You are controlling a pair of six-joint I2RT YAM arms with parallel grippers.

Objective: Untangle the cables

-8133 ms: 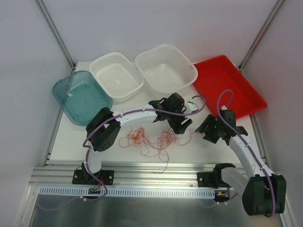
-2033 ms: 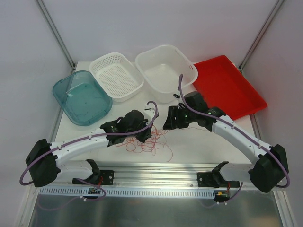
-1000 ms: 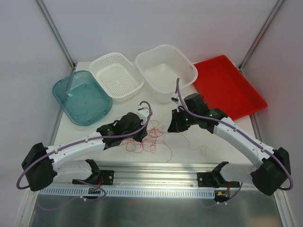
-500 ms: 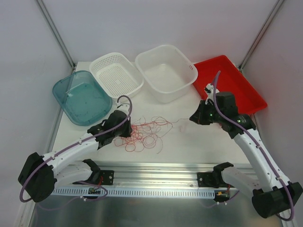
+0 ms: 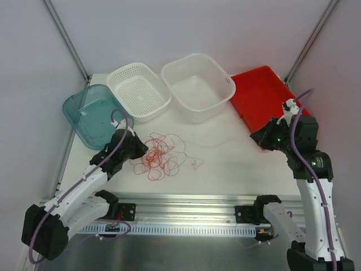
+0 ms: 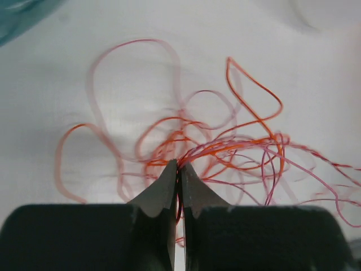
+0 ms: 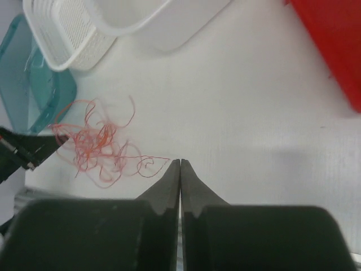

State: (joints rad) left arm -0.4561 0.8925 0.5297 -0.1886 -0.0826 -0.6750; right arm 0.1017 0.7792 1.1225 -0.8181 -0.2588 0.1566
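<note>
Cables (image 5: 161, 155) mid-table; left fingers (image 6: 164, 189) pinch them; right fingers (image 7: 168, 183) closed beside red tray (image 5: 265, 96).

The two dark fingers (image 6: 158, 195) are pressed together, tips touching, with a bundle of the cables (image 6: 225, 149) pinched right at their tips. From that pinch the thin red-orange strands fan out beyond the fingertips and off to their right, crossing one another in open loops over the white table (image 6: 51, 96). A large pale loop arches to the left of the tips. A teal container's edge (image 6: 17, 14) shows far beyond them, up to the left.
</note>
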